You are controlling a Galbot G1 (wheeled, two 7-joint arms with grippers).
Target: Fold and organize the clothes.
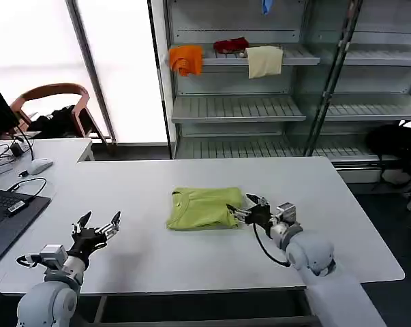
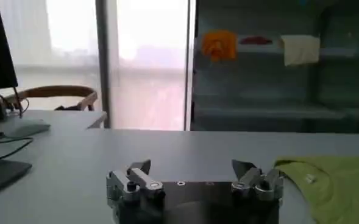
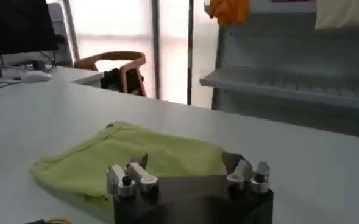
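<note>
The lime yellow-green T-shirt (image 1: 204,207) lies folded into a compact rectangle in the middle of the white table (image 1: 157,184), its ribbed neck toward the left. My right gripper (image 1: 248,208) stands open right at the shirt's right edge, well above the table; in the right wrist view the shirt (image 3: 130,155) spreads just beyond that gripper (image 3: 188,164), with nothing between the fingers. My left gripper (image 1: 96,225) is open near the table's front left, well apart from the shirt. In the left wrist view that gripper (image 2: 191,167) faces bare table, with the shirt (image 2: 337,182) off to one side.
A laptop (image 1: 4,214), cables and a mouse (image 1: 38,165) occupy the table's left end. Behind the table stands a metal shelf rack (image 1: 260,82) holding an orange cloth (image 1: 185,58), a red one and a cream cloth (image 1: 265,60). A chair (image 1: 55,109) sits at back left.
</note>
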